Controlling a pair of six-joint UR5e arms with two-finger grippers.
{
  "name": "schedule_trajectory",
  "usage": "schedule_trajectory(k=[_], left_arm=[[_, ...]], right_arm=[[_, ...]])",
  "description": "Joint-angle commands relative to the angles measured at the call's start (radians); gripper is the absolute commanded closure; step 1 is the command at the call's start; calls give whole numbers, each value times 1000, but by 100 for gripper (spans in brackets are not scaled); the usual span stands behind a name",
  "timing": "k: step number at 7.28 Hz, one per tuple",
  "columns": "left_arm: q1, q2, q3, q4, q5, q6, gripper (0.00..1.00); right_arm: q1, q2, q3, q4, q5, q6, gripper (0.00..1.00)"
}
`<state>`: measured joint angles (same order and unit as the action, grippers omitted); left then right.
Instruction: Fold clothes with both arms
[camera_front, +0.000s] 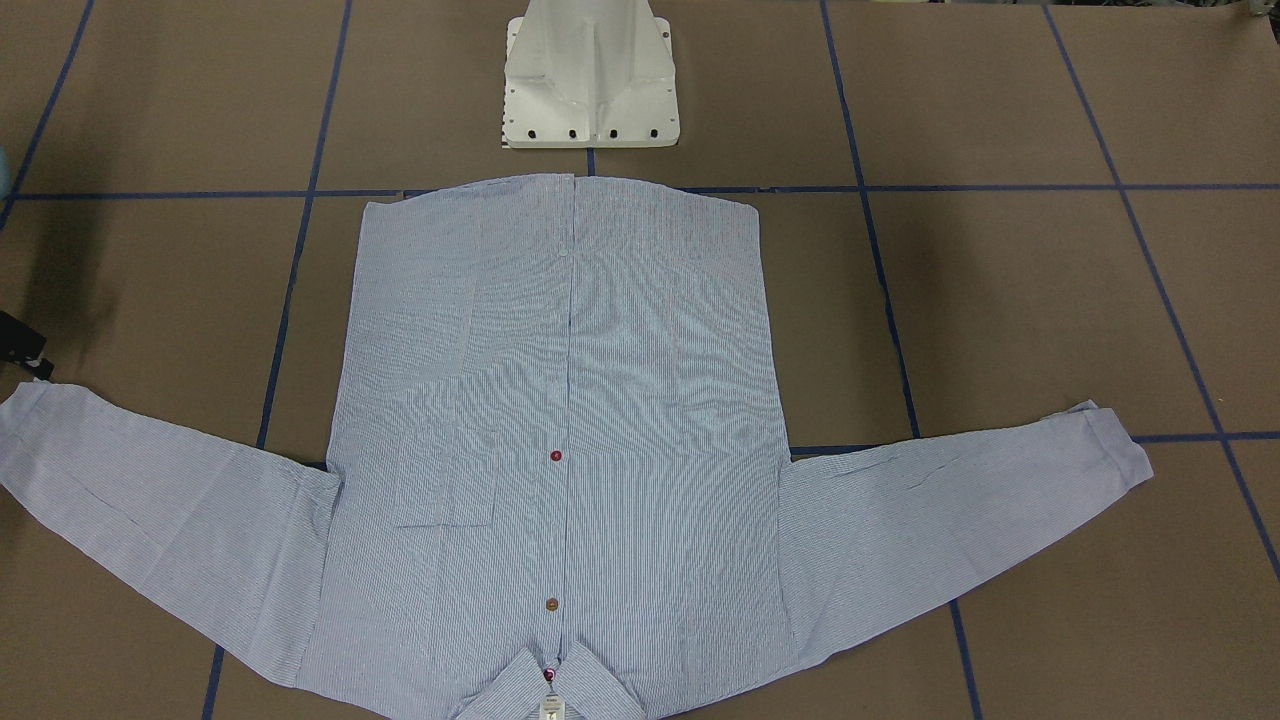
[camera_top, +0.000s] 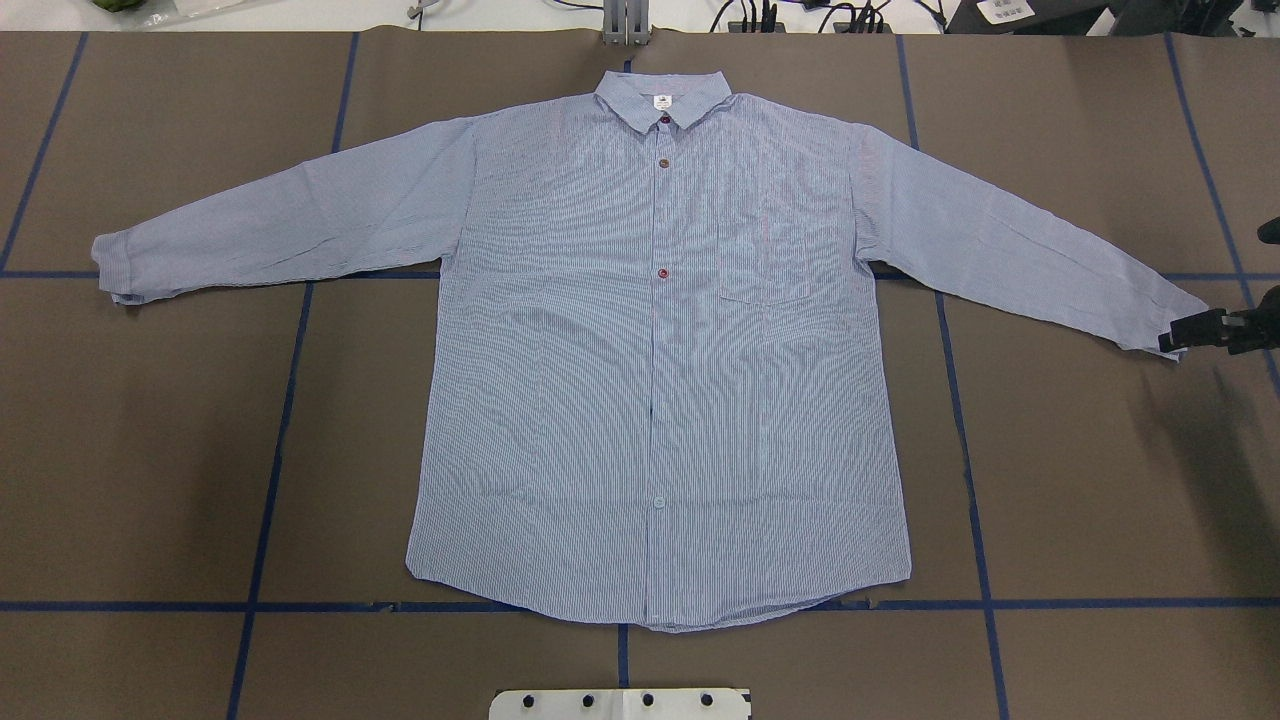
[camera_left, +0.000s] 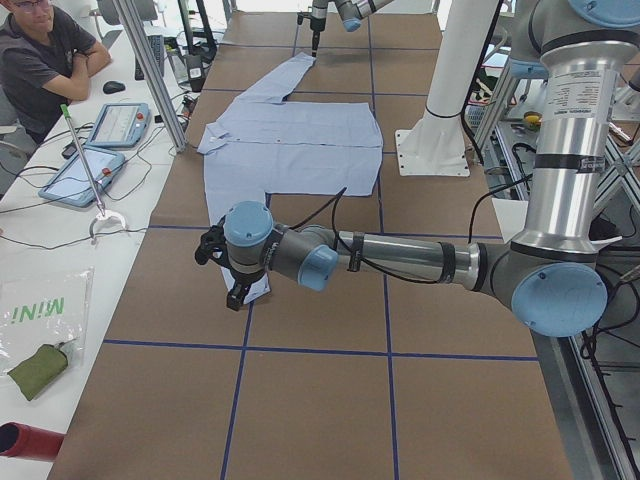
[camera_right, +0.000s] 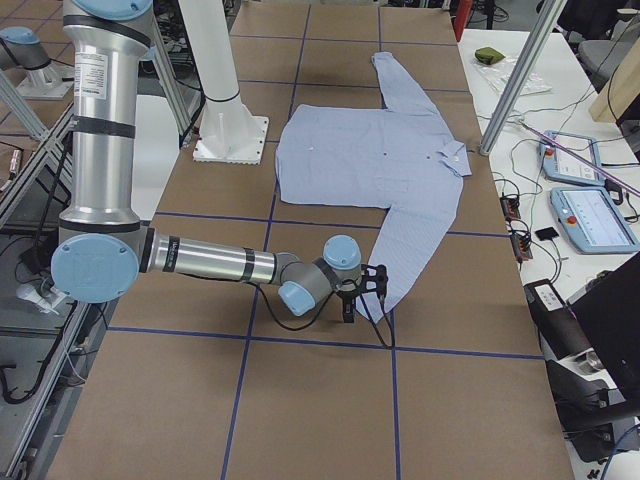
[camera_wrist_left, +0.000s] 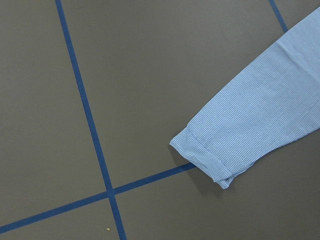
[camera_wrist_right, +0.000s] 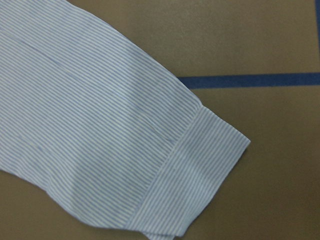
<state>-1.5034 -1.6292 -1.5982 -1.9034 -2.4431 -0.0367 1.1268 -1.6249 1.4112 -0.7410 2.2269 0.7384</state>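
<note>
**One claw at a cuff, both open**

Two wrist cameras show only cuffs (camera_wrist_left: 202, 160), no fingers. The overhead view catches my right claw (camera_top: 1185, 332) at one cuff's end. My left claw (camera_left: 235, 278) shows only from the side. Both are open. The shirt (camera_top: 600, 380) lies flat on the table (camera_top: 150, 450), front up, collar (camera_top: 662, 100) pointing away from my base (camera_front: 590, 80), sleeves spread sideways

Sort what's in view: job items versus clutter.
Job: striped shirt; left gripper and right gripper, the right one by a cuff.
Not the job: white pedestal; teach pendants; green pouch; red tube; seated person.
</note>
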Motion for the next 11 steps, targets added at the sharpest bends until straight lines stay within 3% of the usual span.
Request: schedule_trajectory(k=[1,5,8,11], left_arm=[[0,0,1,-2,1,0,0],[0,-3,1,-16,-1,-5,0],[0,-5,-2,-16,-1,-8,0],[0,-6,-3,-16,-1,-8,0]], right_arm=[[-1,37,-29,-6,7,1,8],[2,27,-29,-38,28,-1,13],[5,23,-29,-66,31,-2,23],[10,19,-29,-77,33,-5,43]])
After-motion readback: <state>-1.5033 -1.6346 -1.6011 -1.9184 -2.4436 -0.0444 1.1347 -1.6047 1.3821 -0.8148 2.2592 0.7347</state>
